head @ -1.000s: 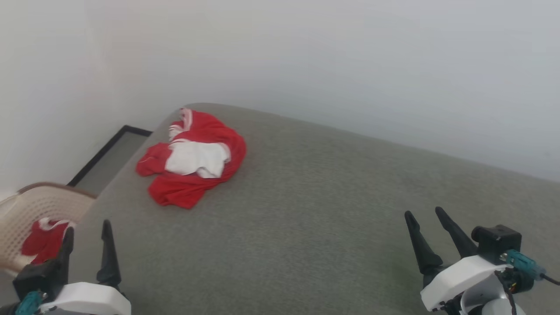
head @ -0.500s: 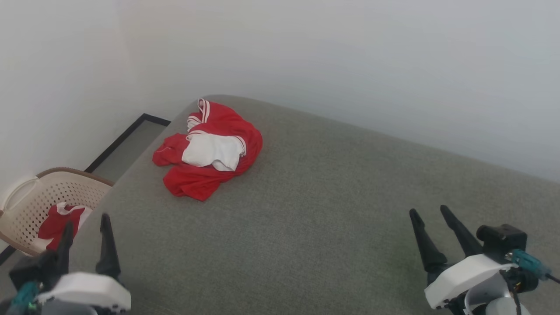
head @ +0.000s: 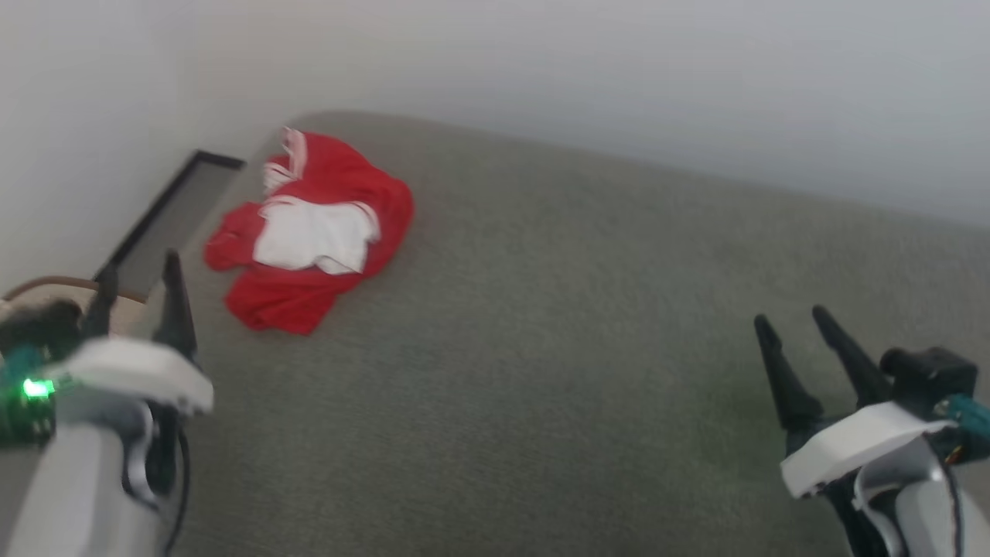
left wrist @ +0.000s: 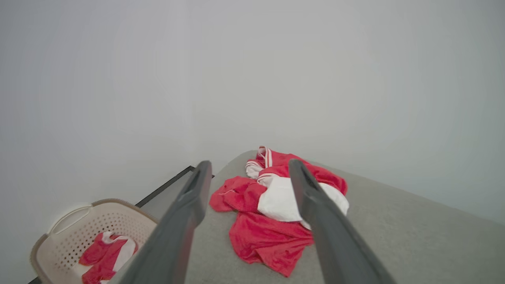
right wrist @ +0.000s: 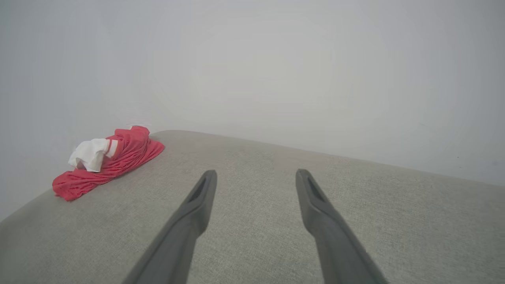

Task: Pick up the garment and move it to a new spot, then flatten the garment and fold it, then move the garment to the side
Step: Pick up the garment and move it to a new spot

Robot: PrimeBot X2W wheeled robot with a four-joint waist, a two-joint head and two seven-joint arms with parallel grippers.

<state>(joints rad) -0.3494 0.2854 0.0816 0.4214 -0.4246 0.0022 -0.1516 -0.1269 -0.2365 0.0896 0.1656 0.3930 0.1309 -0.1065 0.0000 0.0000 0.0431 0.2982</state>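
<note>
The garment point(head: 309, 232) is a crumpled red shirt with a white sleeve on top. It lies at the far left corner of a grey upholstered surface point(head: 541, 348). My left gripper point(head: 139, 264) is open and empty. It hovers near the surface's left edge, short of the garment and apart from it. In the left wrist view the garment point(left wrist: 272, 225) lies ahead between and beyond the open fingers of the left gripper point(left wrist: 249, 163). My right gripper point(head: 790, 316) is open and empty over the near right of the surface. In its wrist view, the right gripper point(right wrist: 256, 172) sees the garment point(right wrist: 106, 161) far to the left.
A beige perforated basket point(left wrist: 79, 221) stands on the floor left of the surface and holds another red and white cloth point(left wrist: 104, 256). Its rim point(head: 46, 285) shows behind my left gripper. A pale wall runs close behind the surface, and a dark-edged floor strip point(head: 166, 216) lies at the left.
The head camera has shifted, so the whole picture moved. Beyond that shift, my left gripper has risen and come forward toward the garment. Both grippers stay open and the garment lies as before.
</note>
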